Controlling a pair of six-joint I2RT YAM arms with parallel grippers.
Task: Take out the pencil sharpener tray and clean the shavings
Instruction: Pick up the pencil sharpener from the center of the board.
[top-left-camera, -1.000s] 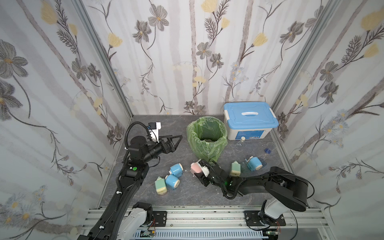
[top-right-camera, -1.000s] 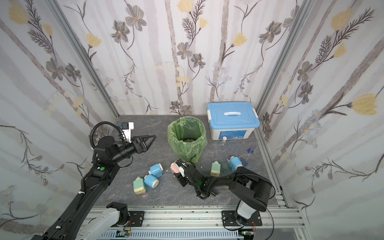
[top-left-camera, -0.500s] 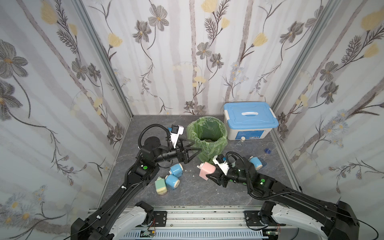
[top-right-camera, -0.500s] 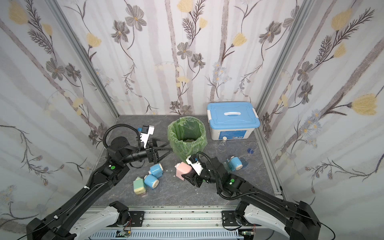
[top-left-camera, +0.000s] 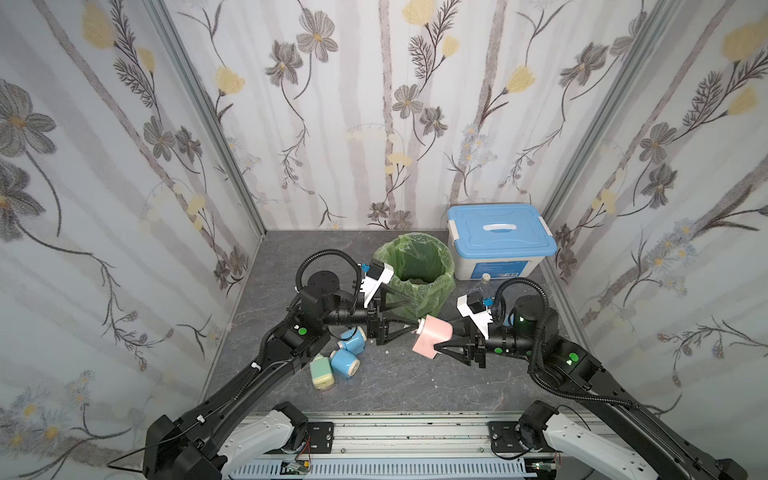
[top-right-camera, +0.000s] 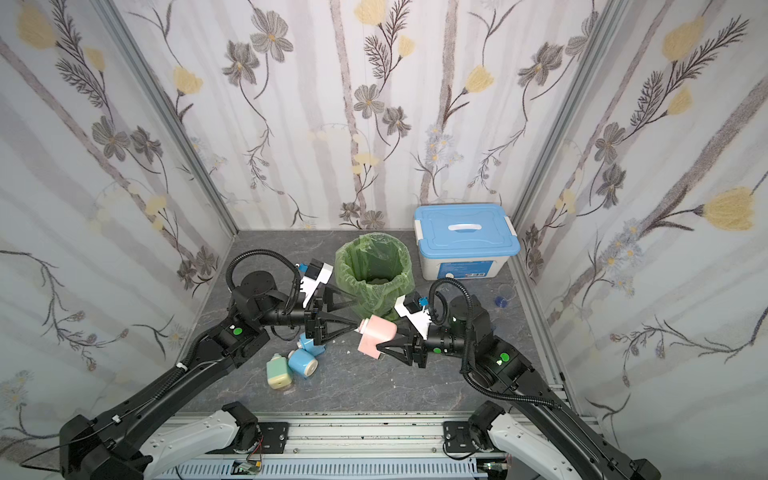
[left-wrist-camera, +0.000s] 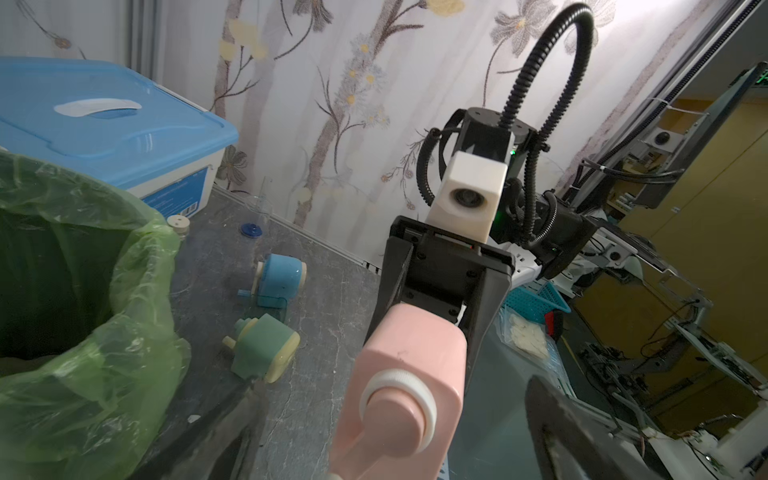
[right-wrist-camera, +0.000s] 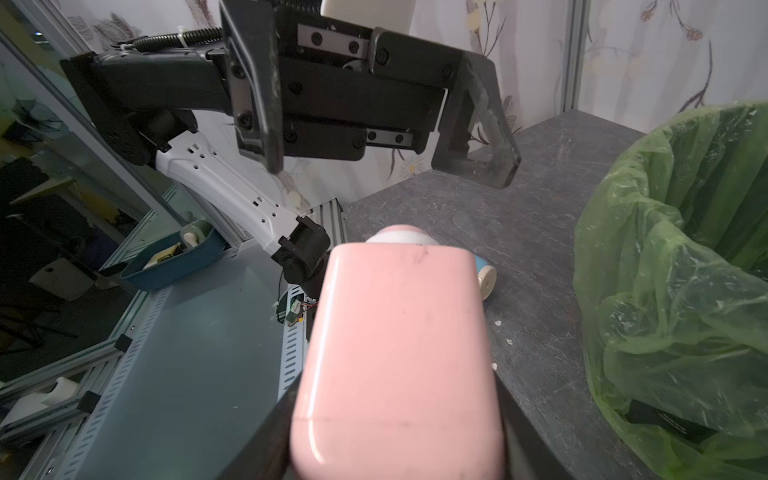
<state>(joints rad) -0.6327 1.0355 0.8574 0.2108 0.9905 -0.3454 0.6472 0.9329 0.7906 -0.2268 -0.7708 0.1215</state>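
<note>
While my left jaws stand released at the knob end of the pink sharpener (top-left-camera: 434, 337), my right jaws clench its body off the surface, beside the green bin (top-left-camera: 419, 240); I judge its tray not yet out, shavings unemptied.

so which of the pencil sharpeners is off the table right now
The pink pencil sharpener: it alone is up off the table, clamped in the right gripper. The blue sharpeners and green sharpeners all rest on it.
</note>
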